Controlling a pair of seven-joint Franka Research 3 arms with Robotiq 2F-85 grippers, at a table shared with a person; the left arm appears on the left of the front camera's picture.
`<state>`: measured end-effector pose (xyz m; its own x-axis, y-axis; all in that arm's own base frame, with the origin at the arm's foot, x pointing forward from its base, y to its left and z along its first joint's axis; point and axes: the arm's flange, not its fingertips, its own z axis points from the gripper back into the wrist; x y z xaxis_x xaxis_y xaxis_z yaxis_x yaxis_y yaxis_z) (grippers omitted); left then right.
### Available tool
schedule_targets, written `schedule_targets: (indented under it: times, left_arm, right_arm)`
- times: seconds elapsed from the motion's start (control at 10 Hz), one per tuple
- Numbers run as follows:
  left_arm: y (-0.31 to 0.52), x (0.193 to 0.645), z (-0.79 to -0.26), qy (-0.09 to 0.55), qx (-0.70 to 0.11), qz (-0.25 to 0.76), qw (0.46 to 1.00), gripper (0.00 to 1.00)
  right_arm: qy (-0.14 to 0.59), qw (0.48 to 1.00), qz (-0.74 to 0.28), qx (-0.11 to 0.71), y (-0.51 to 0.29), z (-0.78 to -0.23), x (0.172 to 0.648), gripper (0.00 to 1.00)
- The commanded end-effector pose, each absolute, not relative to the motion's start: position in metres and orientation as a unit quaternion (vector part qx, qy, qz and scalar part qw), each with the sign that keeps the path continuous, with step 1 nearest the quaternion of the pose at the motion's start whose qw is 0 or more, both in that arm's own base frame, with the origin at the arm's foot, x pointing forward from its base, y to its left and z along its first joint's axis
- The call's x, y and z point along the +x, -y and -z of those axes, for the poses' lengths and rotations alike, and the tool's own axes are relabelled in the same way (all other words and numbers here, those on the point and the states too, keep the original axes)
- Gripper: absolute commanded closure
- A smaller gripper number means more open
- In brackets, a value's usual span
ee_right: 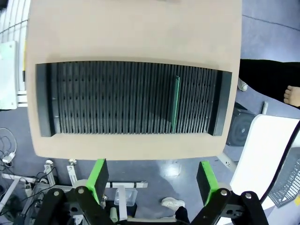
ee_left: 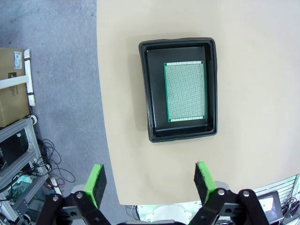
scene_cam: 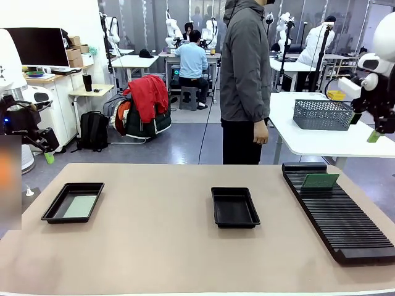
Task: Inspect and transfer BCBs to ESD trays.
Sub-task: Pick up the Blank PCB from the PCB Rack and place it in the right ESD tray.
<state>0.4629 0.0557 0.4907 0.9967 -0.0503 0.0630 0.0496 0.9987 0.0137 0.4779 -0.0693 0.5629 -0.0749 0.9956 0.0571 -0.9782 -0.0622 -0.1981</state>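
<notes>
Open and idle: my left fingers (scene_cam: 48, 156) hang spread wide, holding nothing, high above the left end of the tan surface (scene_cam: 160, 253). Below them, in the left wrist view, sits an ESD tray (ee_left: 146, 93) with one BCB (ee_left: 184, 91) lying flat on its floor, set closer to one long wall than the other. My right fingers (scene_cam: 374, 135), just as wide apart and holding nothing, hover over the long black slotted rack (scene_cam: 352, 228) on the right side. There a second BCB (scene_cam: 320, 180) stands on edge in a slot near the rack's far end. Between tray and rack, near the middle of the surface, rests a second ESD tray (scene_cam: 234, 208), its black floor bare. A person (scene_cam: 245, 68) in a grey jacket stands at the far side, one hand (scene_cam: 260, 132) hanging down.
</notes>
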Motion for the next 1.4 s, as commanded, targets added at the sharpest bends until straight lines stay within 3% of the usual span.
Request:
schedule_targets:
  times: [0.0,0.5,1.3]
  left_arm:
    - [-0.056,0.463,-0.489,0.033,0.007,0.024,0.999,0.00]
    - [-0.056,0.463,-0.489,0.033,0.007,0.024,0.999,0.00]
    - [-0.056,0.463,-0.489,0.033,0.007,0.024,0.999,0.00]
  right_arm:
    - [0.117,0.669,-0.733,-0.043,0.078,-0.536,0.493,0.00]
    - [0.117,0.670,-0.733,-0.029,0.083,-0.457,0.534,0.00]
    - [0.108,0.674,-0.731,-0.019,0.077,-0.377,0.570,0.00]
